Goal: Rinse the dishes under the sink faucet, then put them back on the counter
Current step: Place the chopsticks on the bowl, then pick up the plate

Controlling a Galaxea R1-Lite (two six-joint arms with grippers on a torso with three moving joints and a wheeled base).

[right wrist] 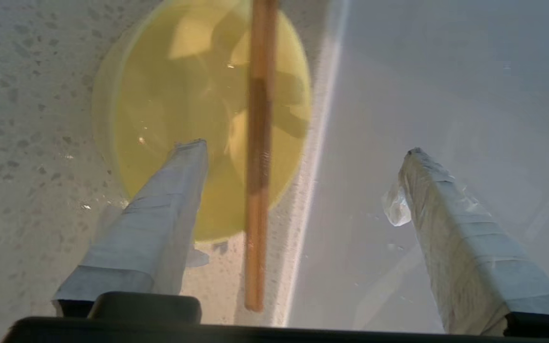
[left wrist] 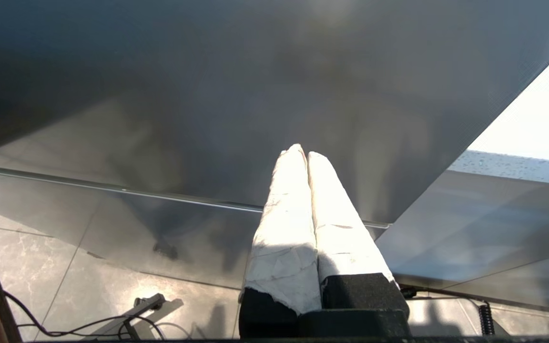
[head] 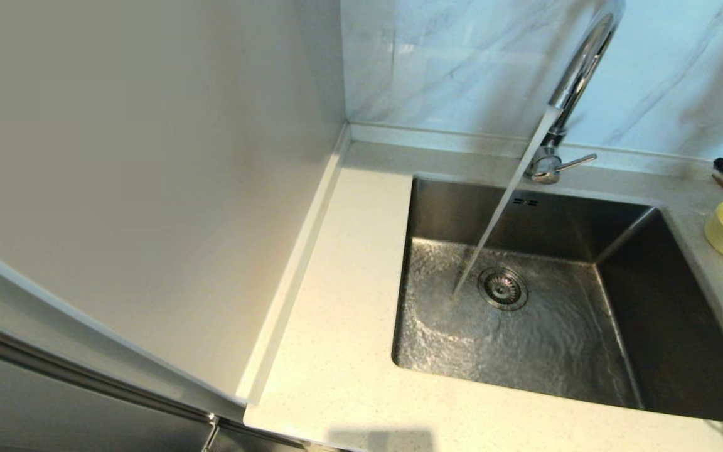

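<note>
Right claw (right wrist: pixel 303 147) apart above bowl (right wrist: pixel 160 95) and chopsticks (right wrist: pixel 258 157); left claw (left wrist: pixel 301 153) together.

One bowl (right wrist: pixel 169 119), one pair of chopsticks, one faucet (head: pixel 572 88), one sink (head: pixel 562 314)

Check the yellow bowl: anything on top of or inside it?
Brown chopsticks lie across the yellow bowl on the counter, the open right pincer above. The bowl's inside looks wet and otherwise empty. What lies beneath the chopsticks is hidden.
</note>
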